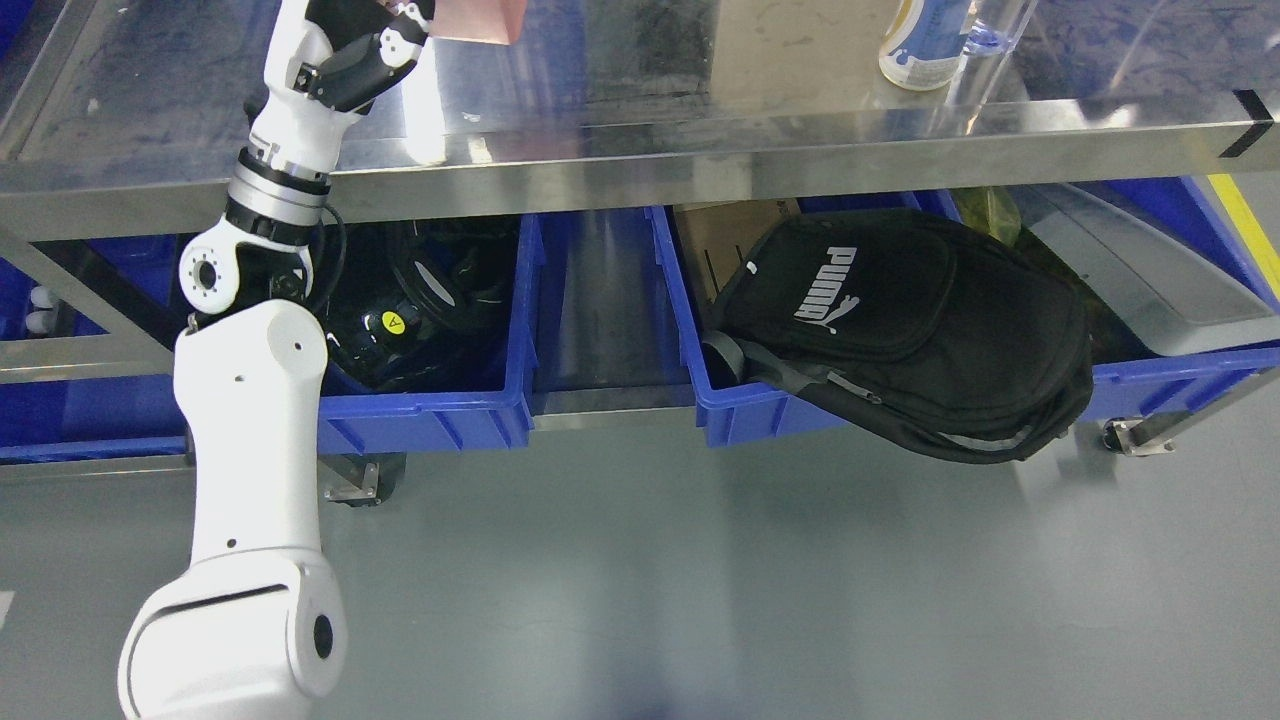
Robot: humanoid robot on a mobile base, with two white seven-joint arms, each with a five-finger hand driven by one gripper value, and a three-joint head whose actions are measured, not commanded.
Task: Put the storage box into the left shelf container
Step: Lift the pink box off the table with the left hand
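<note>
My left robot hand (385, 45) is up on the counter (640, 150), fingers reaching the pinkish storage box (480, 18) at the top edge — grip unclear. It looks rigid, light — I'd clamp its flat sides.

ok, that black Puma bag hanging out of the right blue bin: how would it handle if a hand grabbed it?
Probably floppy: the black bag sags over the blue bin rim, so it would likely droop and deform. Loose straps at its lower edge might snag. It looks well filled, so possibly heavyish. Soft fabric, so it is unlikely to be slippery or to roll.
</note>
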